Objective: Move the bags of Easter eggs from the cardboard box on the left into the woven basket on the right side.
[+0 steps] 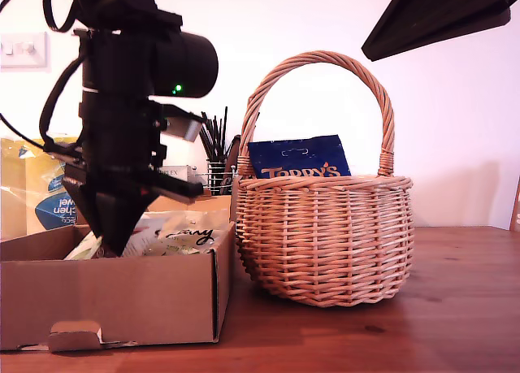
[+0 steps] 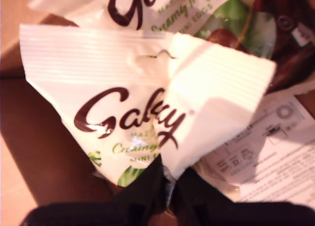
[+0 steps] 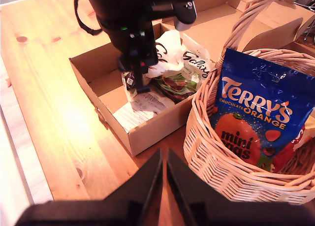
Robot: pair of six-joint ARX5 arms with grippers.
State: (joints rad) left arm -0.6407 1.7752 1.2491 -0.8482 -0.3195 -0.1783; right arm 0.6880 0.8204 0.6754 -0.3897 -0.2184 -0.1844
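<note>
In the cardboard box lie white Galaxy bags. My first gripper reaches down into the box and is shut on the folded lower edge of one Galaxy bag; a second Galaxy bag lies just beyond it. The second wrist view looks down on that same gripper inside the box. A dark blue Terry's bag stands in the woven basket, on the exterior view's right of the box. My second gripper hovers high above the table, near the basket, shut and holding nothing.
A printed paper sheet lies on the box floor. Behind the box stand a wire pot of black sticks, a small white carton and a big yellow pack. A red bag shows under the Terry's bag.
</note>
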